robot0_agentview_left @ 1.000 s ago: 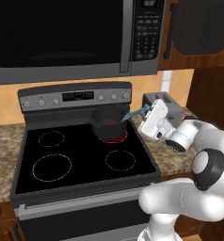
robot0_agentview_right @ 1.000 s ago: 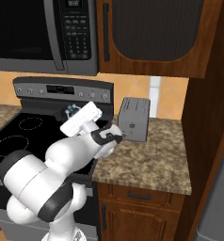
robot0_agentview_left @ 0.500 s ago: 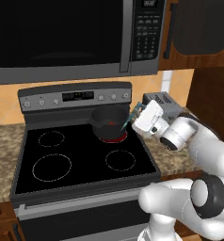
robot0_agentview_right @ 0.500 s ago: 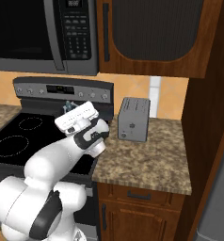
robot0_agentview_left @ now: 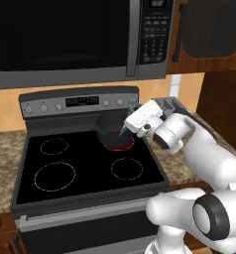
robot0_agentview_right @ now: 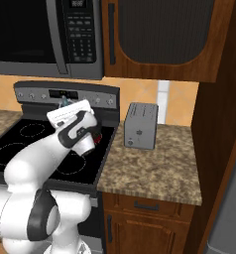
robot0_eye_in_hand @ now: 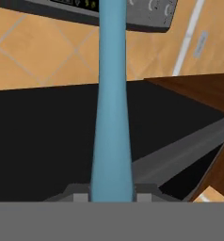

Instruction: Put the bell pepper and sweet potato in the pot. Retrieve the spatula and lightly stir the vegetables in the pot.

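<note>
No writing can be read: the microwave's keypad (robot0_agentview_right: 81,35) and the stove's control panel display (robot0_agentview_left: 82,101) show only blurred, illegible marks.

The spatula (robot0_eye_in_hand: 112,117) is pale blue. The pot (robot0_agentview_left: 110,130) is dark grey-black, with a glimpse of bright red at its lower rim. The stove (robot0_agentview_left: 85,163) has a glossy black top with thin white burner rings and a grey control panel. The toaster (robot0_agentview_right: 141,126) is grey. The tabletop (robot0_agentview_right: 159,163) is speckled brown granite. The cabinets (robot0_agentview_right: 154,39) are reddish-brown wood.
</note>
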{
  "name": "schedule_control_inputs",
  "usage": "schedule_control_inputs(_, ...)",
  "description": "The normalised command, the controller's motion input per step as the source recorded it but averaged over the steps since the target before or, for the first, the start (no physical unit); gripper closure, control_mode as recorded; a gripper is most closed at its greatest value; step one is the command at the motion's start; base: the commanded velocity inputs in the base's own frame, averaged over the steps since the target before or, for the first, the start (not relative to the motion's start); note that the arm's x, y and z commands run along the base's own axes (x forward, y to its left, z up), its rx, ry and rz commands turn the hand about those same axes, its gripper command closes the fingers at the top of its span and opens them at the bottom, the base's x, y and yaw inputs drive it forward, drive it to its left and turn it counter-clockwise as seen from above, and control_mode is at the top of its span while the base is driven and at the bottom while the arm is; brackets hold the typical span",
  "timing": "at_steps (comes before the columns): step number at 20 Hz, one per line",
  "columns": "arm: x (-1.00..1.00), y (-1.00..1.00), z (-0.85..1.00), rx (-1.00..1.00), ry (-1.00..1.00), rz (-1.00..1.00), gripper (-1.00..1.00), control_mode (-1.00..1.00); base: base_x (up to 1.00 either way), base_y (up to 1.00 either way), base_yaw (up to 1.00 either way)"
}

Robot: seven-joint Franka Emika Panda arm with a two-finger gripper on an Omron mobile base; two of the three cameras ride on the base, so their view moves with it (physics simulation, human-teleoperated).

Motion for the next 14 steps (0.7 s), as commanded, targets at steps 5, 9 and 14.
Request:
schedule_control_inputs(5,0.24,-0.05,0.43,0.05,0.09,0.00,1.00,-1.00,0.00,0.00,0.00)
schedule_control_inputs(9,0.36,-0.02,0.42,0.04,0.13,0.00,1.00,-1.00,0.00,0.00,0.00)
schedule_control_inputs(14,0.47,-0.01,0.06,0.01,0.13,-0.02,1.00,-1.00,0.00,0.00,0.00)
